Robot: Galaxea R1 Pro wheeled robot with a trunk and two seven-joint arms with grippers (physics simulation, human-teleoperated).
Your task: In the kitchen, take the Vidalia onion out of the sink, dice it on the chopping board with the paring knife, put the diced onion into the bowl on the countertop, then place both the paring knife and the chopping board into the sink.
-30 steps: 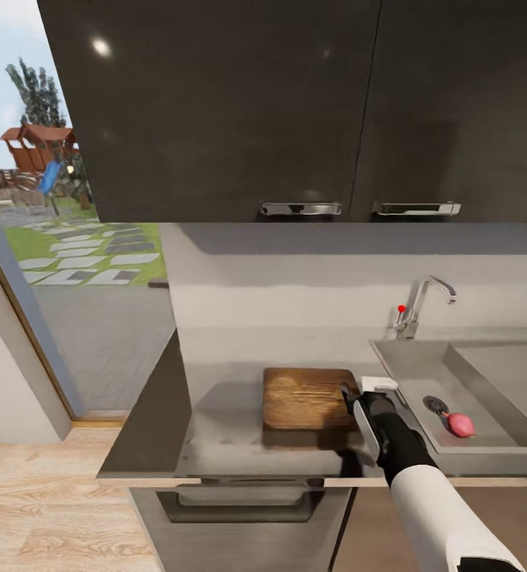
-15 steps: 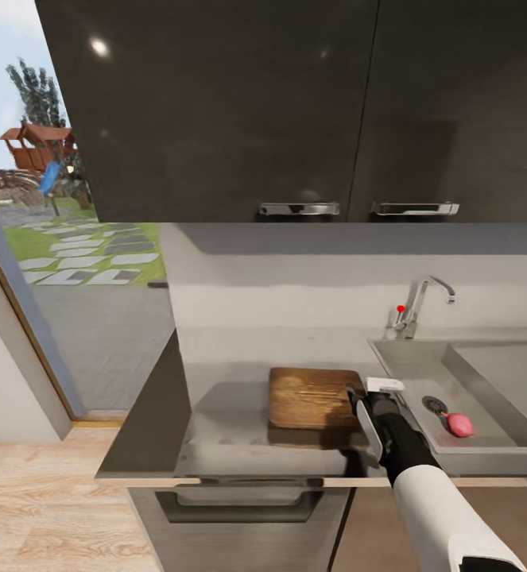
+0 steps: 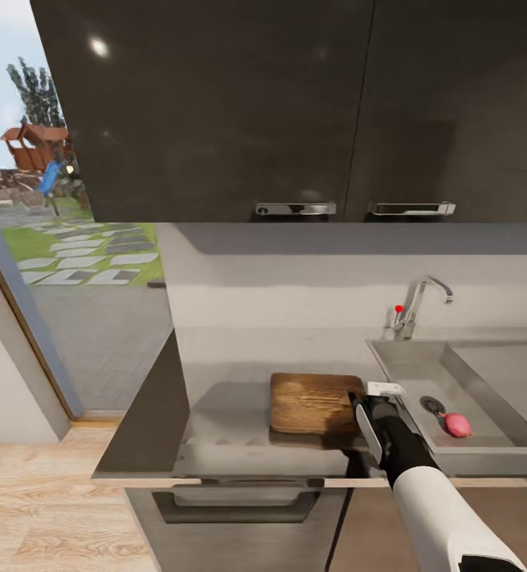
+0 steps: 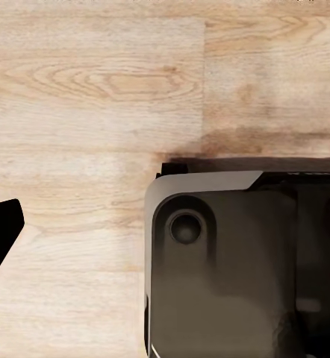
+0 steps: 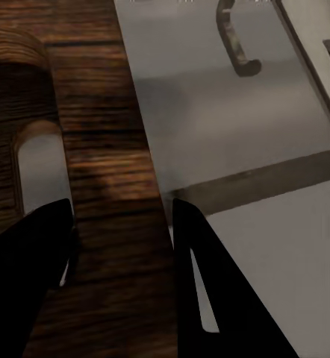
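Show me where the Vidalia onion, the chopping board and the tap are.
Vidalia onion (image 3: 456,424), head view, middle of its pink body.
chopping board (image 3: 311,401), head view, centre of its wooden top.
tap (image 3: 422,295), head view, bend of the spout.

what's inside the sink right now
The Vidalia onion lies in the sink basin beside the round drain. No knife or board is in it; the basin's right part is out of frame.

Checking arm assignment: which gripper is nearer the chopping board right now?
Right. The right gripper is at the chopping board, its fingers straddling the board's edge strip beside the slot handle. The left gripper looks down at the wood floor beside the robot's dark base, away from the countertop.
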